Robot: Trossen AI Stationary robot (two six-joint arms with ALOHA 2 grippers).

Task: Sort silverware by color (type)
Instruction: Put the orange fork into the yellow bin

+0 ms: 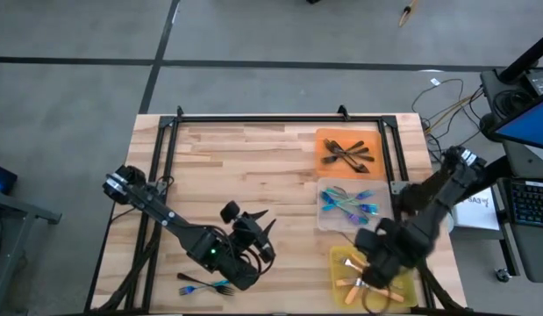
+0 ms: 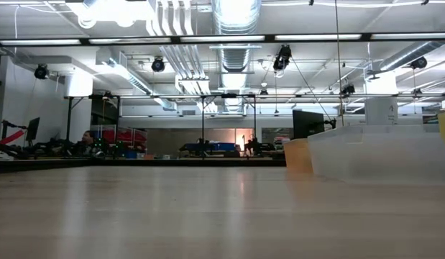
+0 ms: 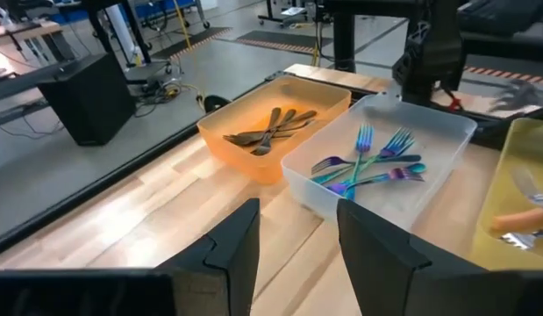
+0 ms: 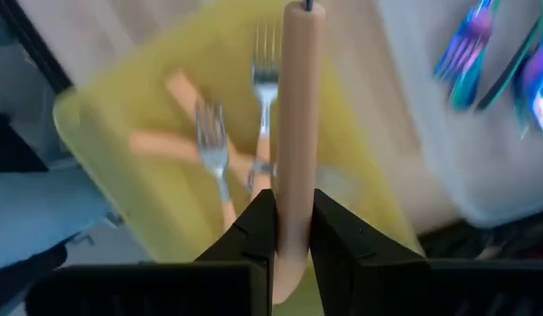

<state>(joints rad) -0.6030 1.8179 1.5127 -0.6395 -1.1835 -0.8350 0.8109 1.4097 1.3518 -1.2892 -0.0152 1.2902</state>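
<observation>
Above, the right gripper [image 4: 284,230] clenched an orange-handled fork [image 4: 295,132] over the yellow tray [image 1: 339,283], while the left gripper [image 3: 293,241] hung released near one blue fork and one black fork.

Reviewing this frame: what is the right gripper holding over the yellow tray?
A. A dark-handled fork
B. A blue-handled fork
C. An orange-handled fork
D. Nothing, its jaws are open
C: in the right wrist view the right gripper has its jaws shut on the handle of an orange-handled fork above the yellow tray, where other orange-handled forks already lie.
</observation>
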